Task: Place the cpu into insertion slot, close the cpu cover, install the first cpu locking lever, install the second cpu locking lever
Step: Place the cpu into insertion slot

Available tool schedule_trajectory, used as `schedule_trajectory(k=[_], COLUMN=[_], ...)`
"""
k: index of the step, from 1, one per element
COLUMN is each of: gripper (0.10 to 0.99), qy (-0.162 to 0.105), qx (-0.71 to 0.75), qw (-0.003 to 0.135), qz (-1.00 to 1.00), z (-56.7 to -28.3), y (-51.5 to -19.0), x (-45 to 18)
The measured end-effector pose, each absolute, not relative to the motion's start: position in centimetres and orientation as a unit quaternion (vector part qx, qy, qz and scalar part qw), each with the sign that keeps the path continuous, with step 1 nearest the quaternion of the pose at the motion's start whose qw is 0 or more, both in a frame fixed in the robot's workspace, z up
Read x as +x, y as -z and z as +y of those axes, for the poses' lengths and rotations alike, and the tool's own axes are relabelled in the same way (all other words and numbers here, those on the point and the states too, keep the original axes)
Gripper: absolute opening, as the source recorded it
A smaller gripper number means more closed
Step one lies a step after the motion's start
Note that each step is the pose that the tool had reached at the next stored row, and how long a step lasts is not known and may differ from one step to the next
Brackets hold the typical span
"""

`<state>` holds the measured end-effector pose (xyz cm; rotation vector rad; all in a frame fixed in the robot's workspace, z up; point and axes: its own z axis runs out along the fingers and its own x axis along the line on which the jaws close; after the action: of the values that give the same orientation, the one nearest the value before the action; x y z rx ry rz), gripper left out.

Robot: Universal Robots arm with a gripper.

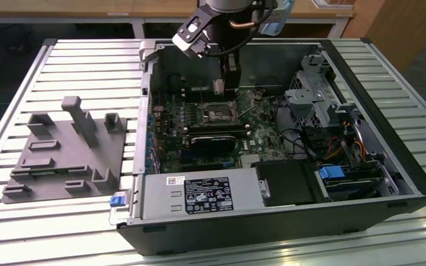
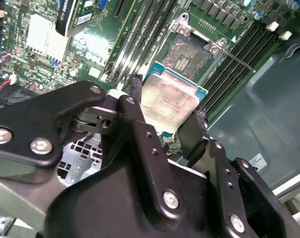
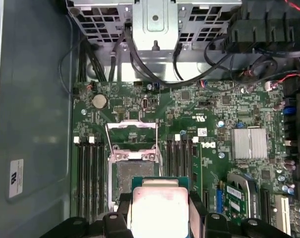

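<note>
The cpu (image 2: 172, 99) is a flat square chip with a silvery top, and my gripper (image 2: 167, 101) is shut on its edges. It hangs above the green motherboard (image 3: 214, 106), a little off to one side of the insertion slot (image 3: 135, 176). That slot (image 2: 189, 57) lies open and dark, with nothing in it. The cpu cover (image 3: 131, 133) is swung up off the slot, and thin wire levers stand free beside it. In the exterior view my gripper (image 1: 226, 83) reaches down into the open computer case just behind the slot (image 1: 217, 112). The cpu (image 3: 159, 208) looks nearly level.
A black card (image 1: 213, 141) lies in front of the slot. The drive cage (image 1: 313, 100) and cables are on the exterior view's right, and the power supply (image 1: 198, 194) is in front. A grey fixture block (image 1: 65, 149) stands on the slatted table. Long memory slots (image 3: 88, 173) flank the slot.
</note>
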<state>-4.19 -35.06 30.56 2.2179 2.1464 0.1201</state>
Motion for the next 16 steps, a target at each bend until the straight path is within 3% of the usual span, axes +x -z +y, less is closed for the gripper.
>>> schedule_trajectory(k=[16], gripper=[0.541], qy=[-0.038], qx=[0.717], qw=[0.027], qz=[0.695], z=[-34.94], y=[-29.62], x=[-4.2])
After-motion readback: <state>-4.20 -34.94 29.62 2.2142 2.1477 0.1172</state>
